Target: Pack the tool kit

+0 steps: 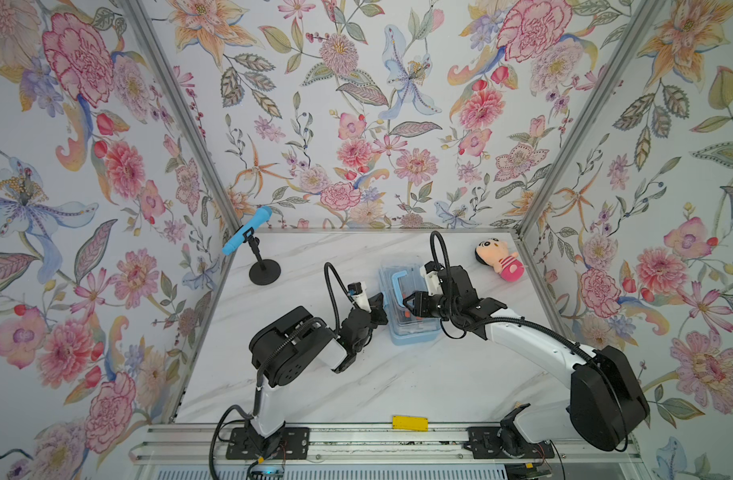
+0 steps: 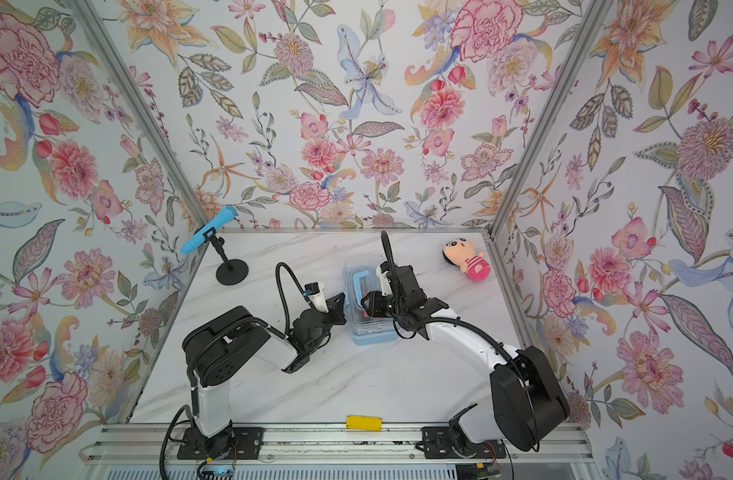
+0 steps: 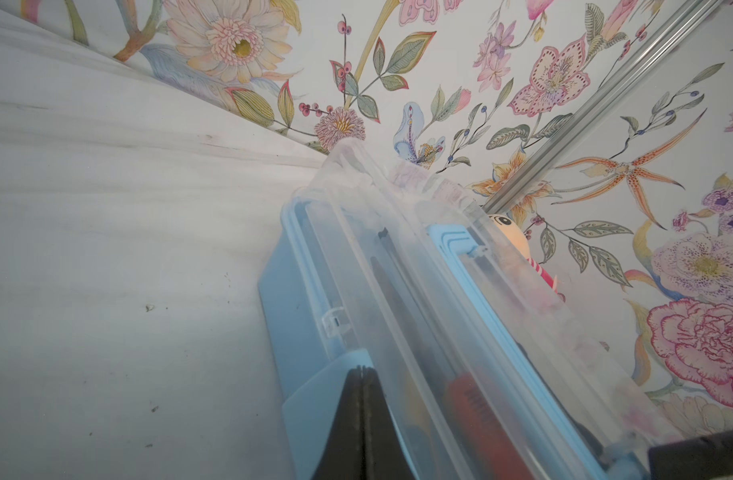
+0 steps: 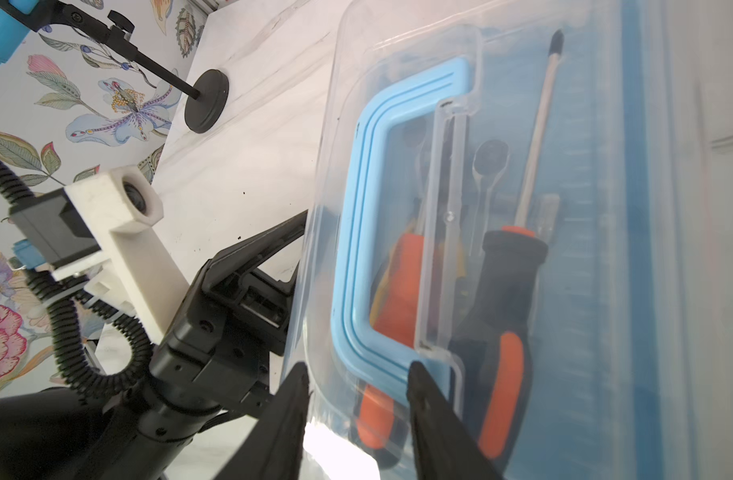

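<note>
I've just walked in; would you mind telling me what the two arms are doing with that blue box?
Both arms are at the light-blue tool box in the middle of the table. Its clear lid is down, with the screwdrivers and a ratchet visible inside. The left gripper, shut, sits against the box's side, while the right gripper is open over the lid at the blue handle.

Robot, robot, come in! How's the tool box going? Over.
Left gripper shut, at the tool box side. Right gripper open over the clear lid. Screwdrivers inside, lid down. Doll and microphone well clear.
</note>
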Available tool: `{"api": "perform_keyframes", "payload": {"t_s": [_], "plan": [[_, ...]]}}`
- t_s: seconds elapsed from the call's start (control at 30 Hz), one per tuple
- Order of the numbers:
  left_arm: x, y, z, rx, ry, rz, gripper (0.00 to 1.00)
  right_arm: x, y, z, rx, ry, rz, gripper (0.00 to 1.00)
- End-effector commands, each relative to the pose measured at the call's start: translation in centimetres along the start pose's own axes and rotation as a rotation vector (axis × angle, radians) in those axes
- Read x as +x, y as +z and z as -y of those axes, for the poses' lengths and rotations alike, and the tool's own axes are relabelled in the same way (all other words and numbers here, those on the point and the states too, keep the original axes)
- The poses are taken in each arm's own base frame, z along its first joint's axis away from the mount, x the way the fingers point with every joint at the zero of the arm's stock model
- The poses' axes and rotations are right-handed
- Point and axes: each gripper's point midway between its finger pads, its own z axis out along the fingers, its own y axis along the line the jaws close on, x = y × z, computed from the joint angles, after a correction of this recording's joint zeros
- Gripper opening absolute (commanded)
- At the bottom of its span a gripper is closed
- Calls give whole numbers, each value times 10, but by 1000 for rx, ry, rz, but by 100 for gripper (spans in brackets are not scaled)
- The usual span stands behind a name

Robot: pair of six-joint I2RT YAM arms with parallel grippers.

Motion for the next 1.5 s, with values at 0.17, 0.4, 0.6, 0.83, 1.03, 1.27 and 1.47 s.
{"api": "perform_keyframes", "payload": {"t_s": [0.17, 0.4, 0.6, 0.83, 1.03, 1.27, 1.47], "plan": [[-8, -11, 3, -36, 112, -76, 13, 11, -13, 5, 27, 38, -47, 42], [-62, -33, -19, -191, 179, -64, 17, -43, -46, -9, -37, 44, 83, 42], [-76, -48, -50, -334, 193, -210, 16, -71, -76, 21, 31, 97, 184, 42], [-20, -35, -58, -253, 97, -533, 17, -60, -73, 91, 234, 170, 128, 42], [15, -18, -46, -148, -14, -607, 15, -42, -48, 119, 267, 192, 55, 41], [28, 3, -34, -110, -3, -638, 11, -32, -25, 126, 238, 208, 25, 38], [29, 19, -19, -78, 3, -623, 10, -26, -5, 127, 216, 210, -7, 38]]}}
